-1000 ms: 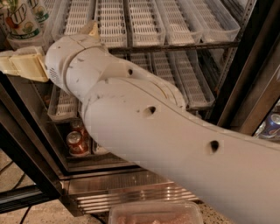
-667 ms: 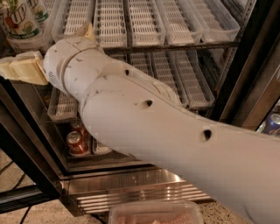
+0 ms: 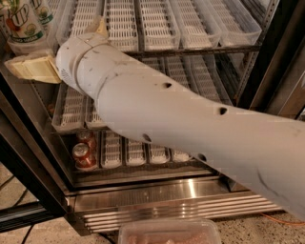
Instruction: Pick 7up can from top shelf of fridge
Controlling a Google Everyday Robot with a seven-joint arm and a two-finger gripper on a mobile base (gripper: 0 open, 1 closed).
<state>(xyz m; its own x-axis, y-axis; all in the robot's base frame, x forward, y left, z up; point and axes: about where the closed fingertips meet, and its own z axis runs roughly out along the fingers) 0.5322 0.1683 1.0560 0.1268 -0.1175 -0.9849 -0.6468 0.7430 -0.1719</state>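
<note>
Reaching into fridge (image 3: 167,195), my arm (image 3: 190,124) blocking some racks. Top shelf (image 3: 190,50): 7up can (image 3: 19,21) is standing far left, its twin (image 3: 44,12) just behind. Gripper (image 3: 33,68) is hovering just below the can, at shelf-edge height. It's fully open and isn't holding anything. Risk: approaching low, clipping the shelf edge or tipping the can into its twin.

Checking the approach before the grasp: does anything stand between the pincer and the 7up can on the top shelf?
Nothing visible does. The pincer sits at the left side of the fridge, just below the 7up can on the top shelf, with no object showing between them.
</note>
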